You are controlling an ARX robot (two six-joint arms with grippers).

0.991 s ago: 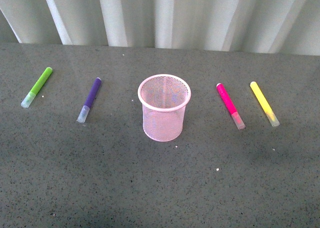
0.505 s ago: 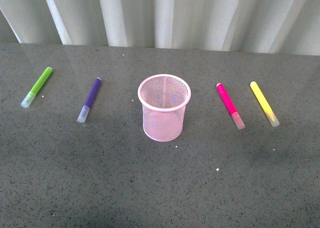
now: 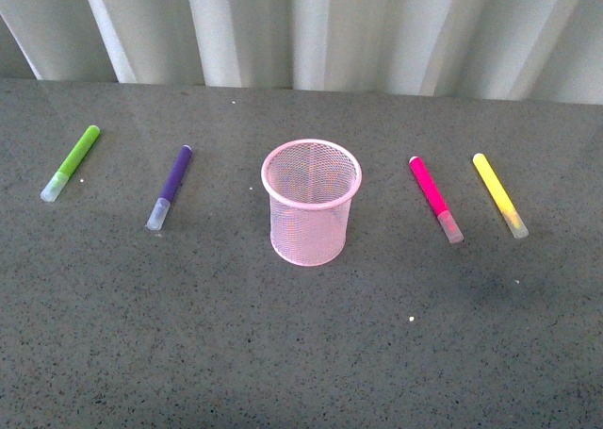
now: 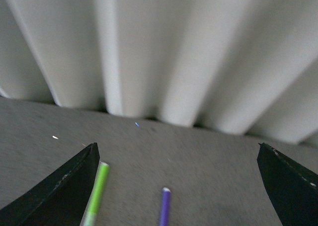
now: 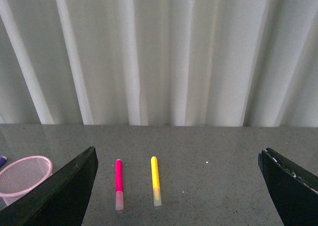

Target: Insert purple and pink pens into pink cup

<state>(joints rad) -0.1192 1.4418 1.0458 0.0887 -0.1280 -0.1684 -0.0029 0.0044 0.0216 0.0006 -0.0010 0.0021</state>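
The pink cup (image 3: 311,217) stands at frame centre, with the purple pen (image 3: 170,188) left and the pink pen (image 3: 434,199) right. The left gripper (image 4: 177,146) and right gripper (image 5: 177,150) are spread wide.

Pink cup (image 3: 311,217) upright at centre, bare table (image 3: 311,354) round it, purple pen (image 3: 170,186) and pink pen (image 3: 434,198) well clear

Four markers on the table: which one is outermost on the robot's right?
The yellow marker; it lies beyond the pink pen, farthest from the pink cup on that side.
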